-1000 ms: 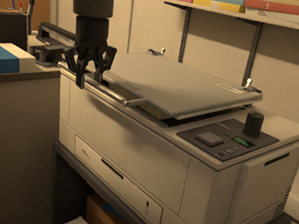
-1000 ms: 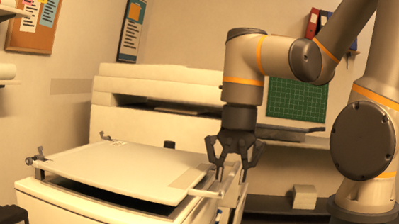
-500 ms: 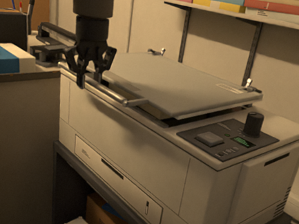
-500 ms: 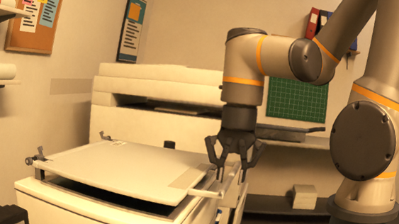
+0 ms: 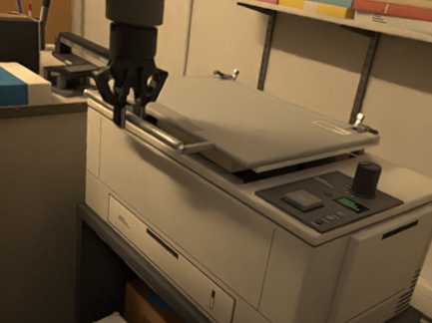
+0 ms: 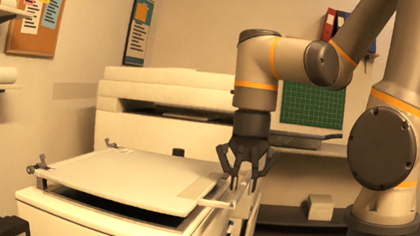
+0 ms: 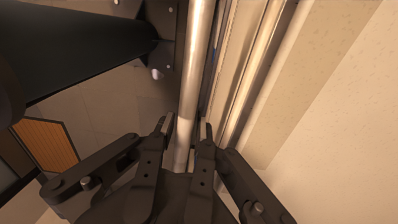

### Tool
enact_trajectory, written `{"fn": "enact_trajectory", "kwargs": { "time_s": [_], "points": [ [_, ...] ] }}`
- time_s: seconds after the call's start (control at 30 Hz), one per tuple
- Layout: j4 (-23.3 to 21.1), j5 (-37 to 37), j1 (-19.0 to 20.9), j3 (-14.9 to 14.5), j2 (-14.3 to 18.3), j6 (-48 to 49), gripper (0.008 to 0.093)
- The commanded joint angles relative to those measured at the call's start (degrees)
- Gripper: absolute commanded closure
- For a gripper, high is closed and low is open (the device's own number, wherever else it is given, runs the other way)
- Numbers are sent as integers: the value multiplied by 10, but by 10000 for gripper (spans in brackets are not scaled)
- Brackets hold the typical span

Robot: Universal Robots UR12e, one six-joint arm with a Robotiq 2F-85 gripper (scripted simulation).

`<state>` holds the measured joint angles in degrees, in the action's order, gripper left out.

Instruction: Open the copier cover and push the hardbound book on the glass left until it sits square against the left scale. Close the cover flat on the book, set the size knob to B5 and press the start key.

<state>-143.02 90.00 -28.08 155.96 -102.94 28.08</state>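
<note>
On top of the copier point(image 5: 251, 219) the grey cover point(image 5: 259, 120) lies low, propped slightly above the glass, and the book under it is hidden apart from a thin pale edge. A metal handle bar point(image 5: 143, 128) runs along the cover's front edge. My gripper point(image 5: 128, 110) point(image 6: 243, 183) point(image 7: 184, 129) straddles that bar near its left end, its fingers still apart and closing around it, with nothing held. On the control panel stand the black size knob point(image 5: 366, 178) and the grey start key point(image 5: 303, 200).
A cardboard box point(image 5: 144, 306) sits under the copier stand. A cabinet with a blue-striped box point(image 5: 9, 85) stands to the left of the copier. A wall shelf of books point(image 5: 348, 7) hangs above, and a larger printer point(image 6: 165, 104) stands behind.
</note>
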Motion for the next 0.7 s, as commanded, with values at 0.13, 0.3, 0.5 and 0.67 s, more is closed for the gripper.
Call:
{"fn": "enact_trajectory", "kwargs": {
  "time_s": [0.13,0.3,0.5,0.67],
  "points": [
    [0,0,0,0,0,0,704],
    [0,0,0,0,0,0,737],
    [0,0,0,0,0,0,777],
    [0,0,0,0,0,0,810]
  ]
}}
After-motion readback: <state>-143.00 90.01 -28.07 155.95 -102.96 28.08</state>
